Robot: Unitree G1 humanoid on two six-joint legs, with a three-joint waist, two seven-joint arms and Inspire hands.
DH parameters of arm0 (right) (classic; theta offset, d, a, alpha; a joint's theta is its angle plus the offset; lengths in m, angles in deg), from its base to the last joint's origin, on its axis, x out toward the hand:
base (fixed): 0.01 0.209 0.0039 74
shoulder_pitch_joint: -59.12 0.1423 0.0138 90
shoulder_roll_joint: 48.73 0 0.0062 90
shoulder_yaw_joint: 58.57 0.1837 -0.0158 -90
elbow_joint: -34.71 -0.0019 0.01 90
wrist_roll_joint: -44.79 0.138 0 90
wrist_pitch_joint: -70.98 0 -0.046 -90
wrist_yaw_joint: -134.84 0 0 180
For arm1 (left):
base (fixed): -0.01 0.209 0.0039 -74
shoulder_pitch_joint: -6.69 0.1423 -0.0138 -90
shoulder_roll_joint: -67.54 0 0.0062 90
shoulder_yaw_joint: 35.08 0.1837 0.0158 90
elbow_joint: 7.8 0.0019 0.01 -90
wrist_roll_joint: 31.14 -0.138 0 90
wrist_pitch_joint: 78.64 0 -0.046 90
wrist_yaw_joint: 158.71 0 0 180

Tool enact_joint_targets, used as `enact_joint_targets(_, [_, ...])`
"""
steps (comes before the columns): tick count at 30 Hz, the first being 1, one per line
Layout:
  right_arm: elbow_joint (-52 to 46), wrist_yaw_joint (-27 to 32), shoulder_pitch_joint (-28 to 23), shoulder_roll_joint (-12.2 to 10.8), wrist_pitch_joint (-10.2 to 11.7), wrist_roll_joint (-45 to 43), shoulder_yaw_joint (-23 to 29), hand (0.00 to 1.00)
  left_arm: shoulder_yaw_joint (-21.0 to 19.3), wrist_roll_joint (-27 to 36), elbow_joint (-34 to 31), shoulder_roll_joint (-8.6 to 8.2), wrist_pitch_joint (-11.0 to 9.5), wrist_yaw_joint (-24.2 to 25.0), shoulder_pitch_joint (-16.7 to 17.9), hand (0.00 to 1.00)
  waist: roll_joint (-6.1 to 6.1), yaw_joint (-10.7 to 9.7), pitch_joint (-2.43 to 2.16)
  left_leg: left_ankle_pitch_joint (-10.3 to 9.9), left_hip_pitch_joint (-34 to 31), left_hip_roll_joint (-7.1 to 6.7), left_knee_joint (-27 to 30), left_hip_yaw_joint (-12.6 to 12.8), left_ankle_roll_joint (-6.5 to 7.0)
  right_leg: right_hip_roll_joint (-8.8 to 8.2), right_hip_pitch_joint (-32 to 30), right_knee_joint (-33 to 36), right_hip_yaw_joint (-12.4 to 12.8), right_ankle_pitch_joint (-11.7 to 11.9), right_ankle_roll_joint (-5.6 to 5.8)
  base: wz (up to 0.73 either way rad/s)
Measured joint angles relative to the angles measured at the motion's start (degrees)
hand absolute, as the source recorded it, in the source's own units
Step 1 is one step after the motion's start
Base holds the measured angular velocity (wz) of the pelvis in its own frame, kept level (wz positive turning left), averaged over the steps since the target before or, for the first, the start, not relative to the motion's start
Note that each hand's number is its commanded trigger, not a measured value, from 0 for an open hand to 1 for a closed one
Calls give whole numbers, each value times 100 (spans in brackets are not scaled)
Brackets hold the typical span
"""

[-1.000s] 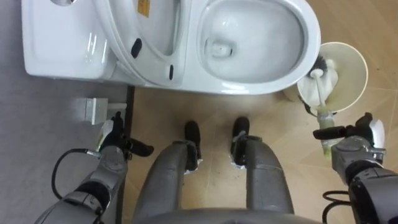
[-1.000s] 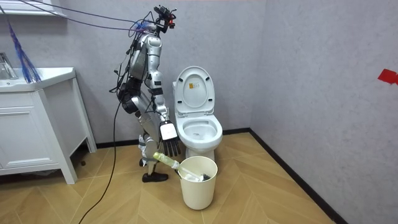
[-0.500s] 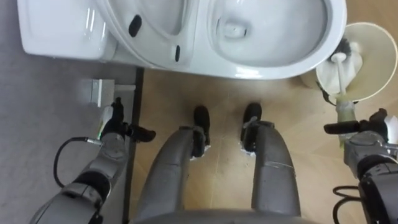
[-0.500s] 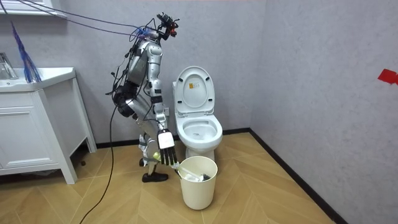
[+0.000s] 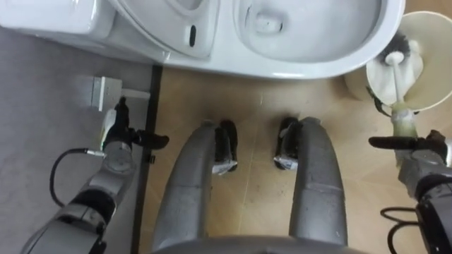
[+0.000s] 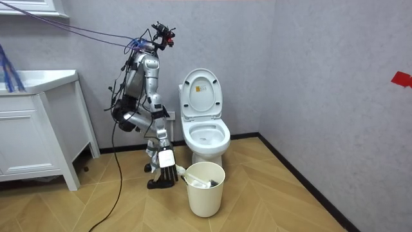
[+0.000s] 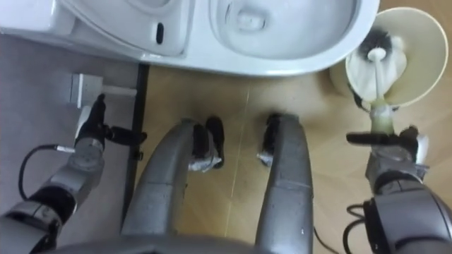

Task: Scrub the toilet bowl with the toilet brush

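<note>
The white toilet (image 5: 311, 67) stands with seat and lid raised, its bowl at the top of the eye views. Right of it is a cream bucket (image 5: 432, 42) holding the toilet brush (image 5: 400, 85), whose pale handle leans out toward me. My right hand (image 5: 424, 152) hangs just below the handle's end, fingers straight and pointing left, holding nothing. My left hand (image 5: 116, 141) hangs open at my left side by the wall. In the room view I crouch beside the toilet (image 6: 205, 132), right hand (image 6: 166, 160) lowered next to the bucket (image 6: 206, 190).
A dark skirting strip (image 5: 148, 106) and a white wall box (image 5: 95, 92) lie at my left, against the grey wall. A white vanity cabinet (image 6: 38, 129) stands at the room view's left. Open wooden floor spreads to the room view's right of the bucket.
I have bent lower and leaned back from the toilet, so the bowl has slid up in the eye view. My right hand has dropped down beside the bucket, still open.
</note>
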Motion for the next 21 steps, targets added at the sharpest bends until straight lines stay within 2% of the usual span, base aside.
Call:
enact_joint_targets(3, [16, -122, 9, 79, 0, 1, -174, 0, 6, 7, -131, 16, 7, 20, -26, 0, 20, 65, -3, -7, -222, 2, 188, -18, -13, -15, -210, 184, -11, -16, -28, 4])
enact_joint_targets(9, [10, -277, 28, 96, 5, 4, -316, 0, 10, 7, -190, 26, 1, 33, -23, 0, 32, 103, -3, 12, -468, -3, 273, -56, -43, -33, -451, 284, -27, -28, -42, 2])
enact_joint_targets(10, [11, -307, 50, 108, 5, 5, -316, 11, 9, 8, -194, 36, -7, 33, -25, 0, 32, 103, -3, 31, -514, -4, 276, -60, -76, -35, -502, 291, -30, -26, -53, 3])
enact_joint_targets(11, [11, -309, 55, 117, 5, 7, -317, 56, 10, 8, -193, 44, -11, 32, -25, 0, 33, 104, -3, 34, -537, -3, 278, -61, -82, -37, -524, 295, -30, -26, -57, 0])
enact_joint_targets(12, [10, -321, 58, 141, 5, 11, -328, 70, 10, 5, -193, 66, -20, 31, -27, 0, 33, 104, -3, 43, -572, -4, 282, -60, -98, -40, -565, 308, -29, -31, -70, 0])
enact_joint_targets(13, [10, -362, 60, 178, 5, 22, -357, 100, 10, 2, -193, 79, -30, 24, -35, 0, 34, 104, -3, 40, -594, -7, 291, -55, -95, -45, -594, 337, -27, -43, -95, 4])
enact_joint_targets(16, [6, -382, 65, 200, 4, -3, -360, 100, 9, 1, -188, 129, -57, 7, -44, 0, 47, 116, 5, 6, -608, -5, 307, -72, -107, -43, -604, 362, -43, -71, -150, 3])
enact_joint_targets(21, [5, -399, 18, 199, 1, -3, -382, 100, 10, 31, -149, 188, -96, -42, -68, 0, 56, 120, 6, -26, -670, -5, 306, -95, -118, -61, -651, 360, -81, -94, -175, 0])
